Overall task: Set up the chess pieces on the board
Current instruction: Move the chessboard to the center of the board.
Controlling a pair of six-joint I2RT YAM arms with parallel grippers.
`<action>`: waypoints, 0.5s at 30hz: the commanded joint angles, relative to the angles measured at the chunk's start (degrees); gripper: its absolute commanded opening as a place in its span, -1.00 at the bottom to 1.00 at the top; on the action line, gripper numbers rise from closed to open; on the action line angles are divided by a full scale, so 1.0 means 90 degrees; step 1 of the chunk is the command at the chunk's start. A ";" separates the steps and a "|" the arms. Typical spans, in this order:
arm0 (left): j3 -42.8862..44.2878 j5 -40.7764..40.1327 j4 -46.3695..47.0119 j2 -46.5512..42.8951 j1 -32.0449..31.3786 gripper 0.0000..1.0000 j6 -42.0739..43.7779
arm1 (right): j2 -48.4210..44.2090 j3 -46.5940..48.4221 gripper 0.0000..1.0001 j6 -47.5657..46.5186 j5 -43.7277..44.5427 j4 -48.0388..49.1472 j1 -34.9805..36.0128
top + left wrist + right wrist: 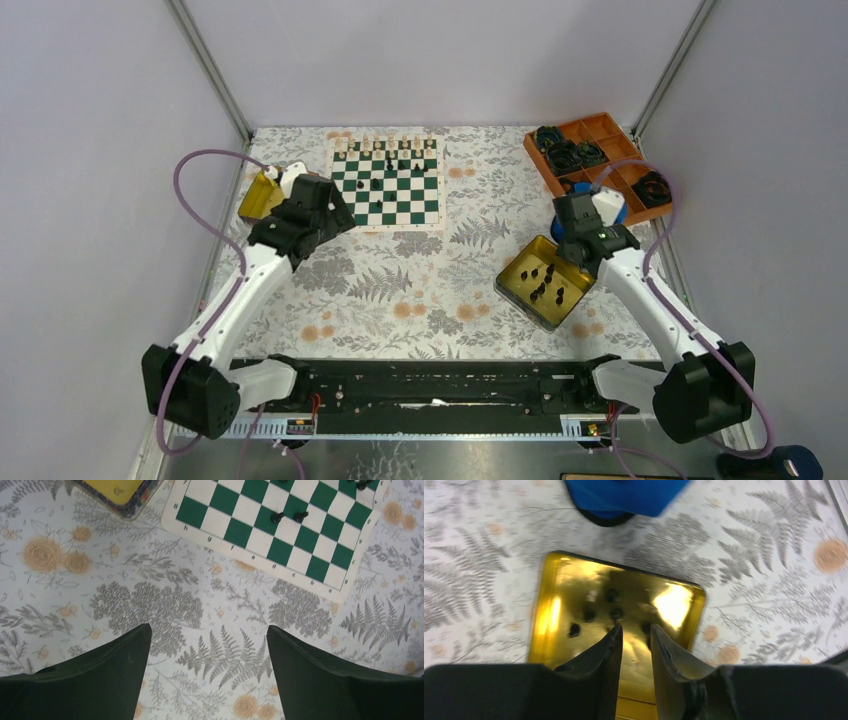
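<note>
Sitting on the board at 12 o'clock, some chess pieces, more in the tin at 4 o'clock, right gripper over it, jaws a bit apart, gripping nothing, left gripper at the board's 8 o'clock, spread wide, empty

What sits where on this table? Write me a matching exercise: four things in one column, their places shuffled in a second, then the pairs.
Things
1. board
2. orange tray
3. gold tin holding black chess pieces
4. left gripper

Places
A. far right corner
B. beneath the right gripper
C. over bare tablecloth, fingers wide apart
D. far middle

Pairs: 1-D, 2-A, 3-B, 4-C
</note>
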 commanded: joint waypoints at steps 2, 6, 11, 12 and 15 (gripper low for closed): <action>0.0624 -0.0361 0.0590 0.0931 -0.0054 0.79 -0.0073 | 0.0711 0.1103 -0.32 -0.0703 0.0064 0.0611 0.0756; 0.0908 -0.0577 0.0787 0.1677 -0.0045 0.61 -0.0010 | 0.1575 0.1867 -0.32 -0.0983 0.0068 0.0873 0.1162; 0.1153 -0.0644 0.1020 0.2405 0.0200 0.18 0.0021 | 0.2565 0.2462 -0.47 -0.1194 -0.0135 0.1347 0.1364; 0.1179 -0.0571 0.1063 0.2578 0.0319 0.14 -0.0002 | 0.2802 0.2551 -0.53 -0.1238 -0.0178 0.1473 0.1392; 0.1218 -0.0309 0.1249 0.2952 0.0703 -0.01 -0.0040 | 0.3343 0.2871 -0.69 -0.1415 -0.0297 0.1746 0.1469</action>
